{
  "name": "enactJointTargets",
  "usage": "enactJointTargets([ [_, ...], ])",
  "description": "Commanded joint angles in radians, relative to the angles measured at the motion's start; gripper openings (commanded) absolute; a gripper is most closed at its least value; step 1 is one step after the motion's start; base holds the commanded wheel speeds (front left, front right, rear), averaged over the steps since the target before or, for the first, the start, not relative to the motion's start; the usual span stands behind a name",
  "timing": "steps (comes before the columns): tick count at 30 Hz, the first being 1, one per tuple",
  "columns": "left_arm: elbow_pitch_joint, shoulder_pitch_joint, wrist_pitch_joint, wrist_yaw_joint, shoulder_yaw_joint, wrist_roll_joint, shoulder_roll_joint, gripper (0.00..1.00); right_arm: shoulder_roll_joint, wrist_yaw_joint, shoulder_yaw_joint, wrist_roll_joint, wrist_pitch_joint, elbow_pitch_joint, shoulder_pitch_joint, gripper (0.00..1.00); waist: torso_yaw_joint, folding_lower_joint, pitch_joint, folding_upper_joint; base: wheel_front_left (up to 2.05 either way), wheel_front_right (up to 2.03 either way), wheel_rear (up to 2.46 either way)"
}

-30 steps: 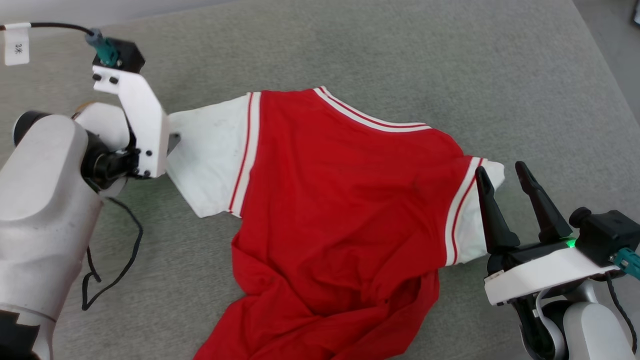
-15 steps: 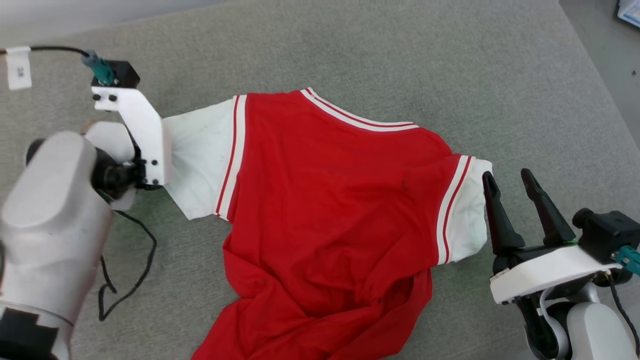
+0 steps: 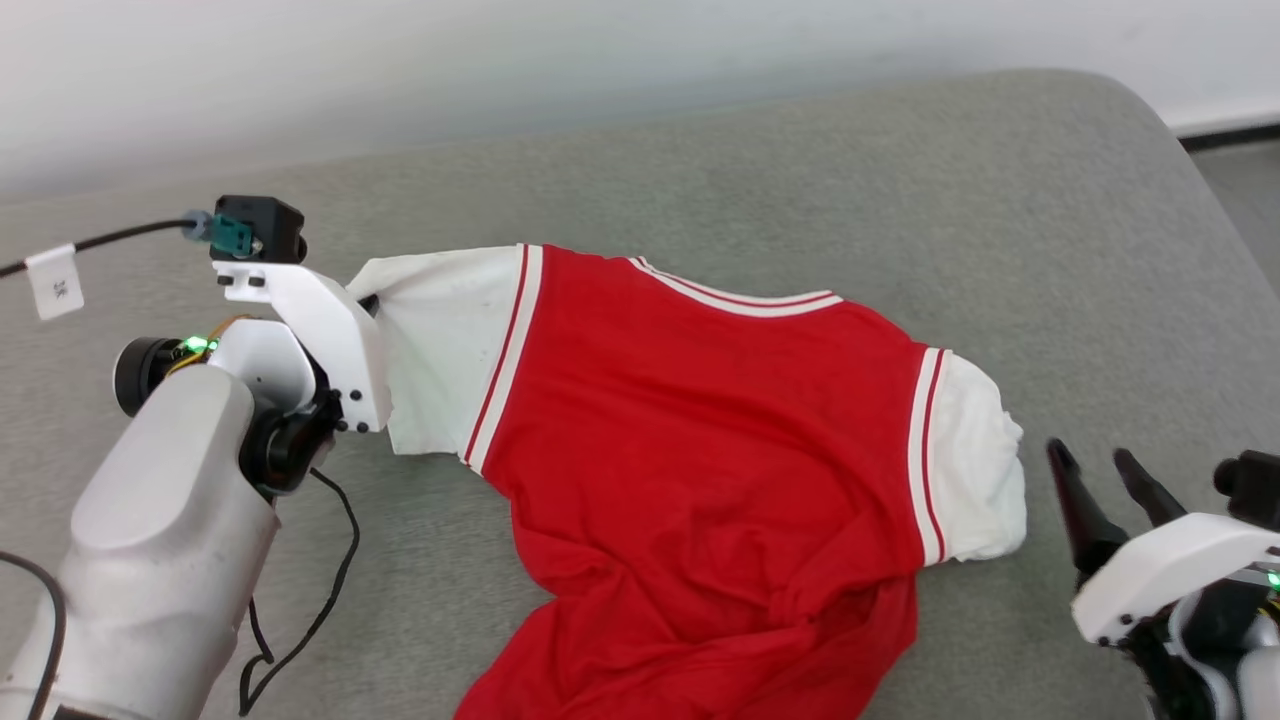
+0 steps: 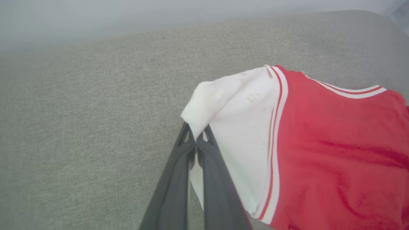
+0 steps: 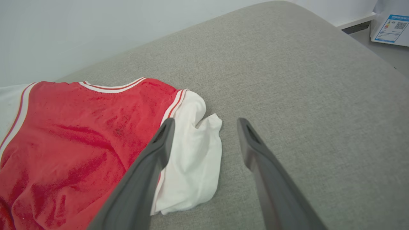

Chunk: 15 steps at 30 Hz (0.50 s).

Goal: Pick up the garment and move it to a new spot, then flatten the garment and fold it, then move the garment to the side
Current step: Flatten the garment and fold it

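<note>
1. Grey woven padded surface (image 3: 700, 170) with a rounded far corner and a pale wall (image 3: 400, 60) behind it, and that's our stage.
2. Spread across it is the thin red sports jersey with white sleeves and red-striped white trim (image 3: 700, 450). Its long line runs sleeve to sleeve, straight across from one arm to the other, with the neckline on the far side and the hem rumpled at the near edge.
3. Left hand (image 4: 195, 140): fingers pressed together, pinching the outer corner of the white left sleeve (image 4: 236, 105), and the cloth peaks up at the tips. That end looks secured.
4. Right hand (image 3: 1090, 460): fingers spread wide, gripping nothing. It sits near the white right sleeve (image 3: 975, 470), clear of it in the head view, and the wrist view puts the cuff ahead and over toward its left finger.
5. Here's the hinge, as I judge it: the free sleeve is far nearer the right hand. A short reach inward onto that cuff would give a grip at both ends of the long axis, ready to lift and carry.
</note>
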Motion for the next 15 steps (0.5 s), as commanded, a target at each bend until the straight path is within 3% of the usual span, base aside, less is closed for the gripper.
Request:
enactJointTargets([
  [1, -0.026, 0.025, -0.019, 0.010, 0.004, 0.002, 0.006, 0.00, -0.017, 0.000, -0.016, 0.012, 0.025, 0.014, -0.001, 1.00, 0.041, 0.0000, -0.035, 0.0000, 0.00, 0.00, 0.00],
  [8, -0.243, 0.098, -0.052, 0.058, 0.003, 0.023, 0.034, 0.00, -0.105, 0.000, -0.054, 0.053, 0.274, 0.167, -0.113, 1.00, 0.110, 0.0000, -0.013, 0.0000, 0.00, 0.00, 0.00],
  [15, -0.412, 0.115, -0.034, 0.096, 0.002, 0.033, 0.049, 0.00, -0.130, 0.000, -0.030, 0.043, 0.460, 0.296, -0.258, 1.00, 0.161, 0.0000, 0.047, 0.0000, 0.00, 0.00, 0.00],
])
